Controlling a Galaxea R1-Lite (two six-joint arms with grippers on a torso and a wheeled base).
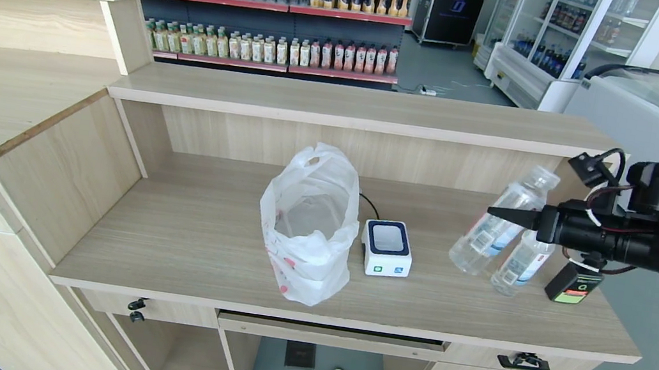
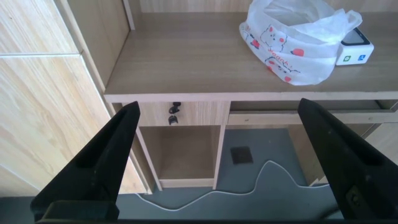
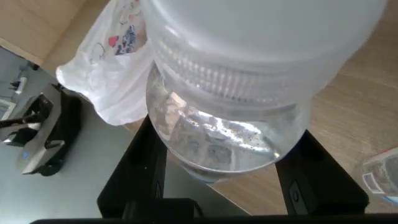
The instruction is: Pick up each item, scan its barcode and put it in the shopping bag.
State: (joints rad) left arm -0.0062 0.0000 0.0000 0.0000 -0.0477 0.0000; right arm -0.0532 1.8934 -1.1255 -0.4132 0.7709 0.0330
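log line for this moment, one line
right gripper: shut on tilted bottle | left gripper: open | bag: open beside scanner | second bottle: on counter

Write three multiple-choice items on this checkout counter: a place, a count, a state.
1. The scanner stands: A. on the upper ledge B. between the shopping bag and the water bottles C. in the drawer
2. The water bottles number: A. one B. four C. two
3. The right hand is: A. shut on a tilted bottle B. open above the scanner C. shut on the bag
Answers: 1 B, it sits on the counter between them. 2 C, the second bottle is beside the gripped one. 3 A, the bottle is between its fingers.
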